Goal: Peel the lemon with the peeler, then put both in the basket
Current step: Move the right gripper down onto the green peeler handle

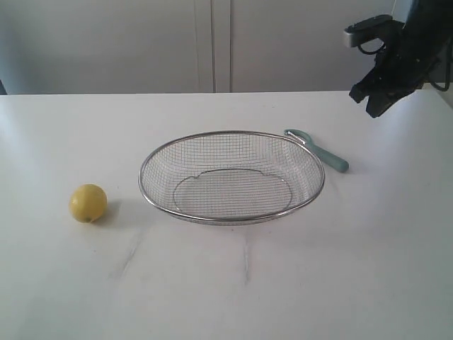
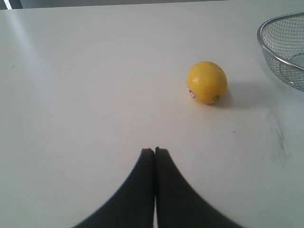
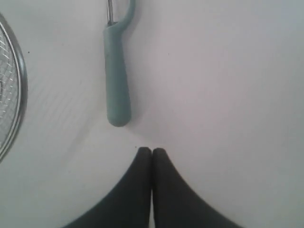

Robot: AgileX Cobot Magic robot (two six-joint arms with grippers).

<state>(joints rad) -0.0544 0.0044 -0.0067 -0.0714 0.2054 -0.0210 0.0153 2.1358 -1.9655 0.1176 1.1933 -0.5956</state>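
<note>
Lemon (image 1: 88, 203) first, since it sits nearest the exterior camera. It rests on the bare white worktop (image 1: 283, 283) at about eight o'clock from the basket, well apart from the rim, and whole and unpeeled as far as the skin shows (a small sticker is visible on it in the left wrist view). Lying loose in the open, it leaves room on every side for a grasp. The left gripper (image 2: 155, 151) hangs short of it with its jaws pressed together on nothing, so they would have to part before taking the fruit. This arm does not show in the exterior view.

Next back, at the middle of the worktop, the basket (image 1: 233, 221) stands upright and holds nothing, which fits its role as the last stop for both items.

Behind it, at about two o'clock from the basket's centre, the peeler (image 1: 327, 156) lies flat just beside the rim. Whether its blade end touches the wire I cannot tell. The teal handle points away from the mesh, and that free handle looks like the natural place to grip.

Farthest, beyond the peeler at about two o'clock, the right gripper (image 1: 374, 99) hovers above the worktop, jaws closed together and empty. In the right wrist view the butt of the handle lies close in front of them. I judge peeling not begun, with picking up the tool the step in hand.
</note>
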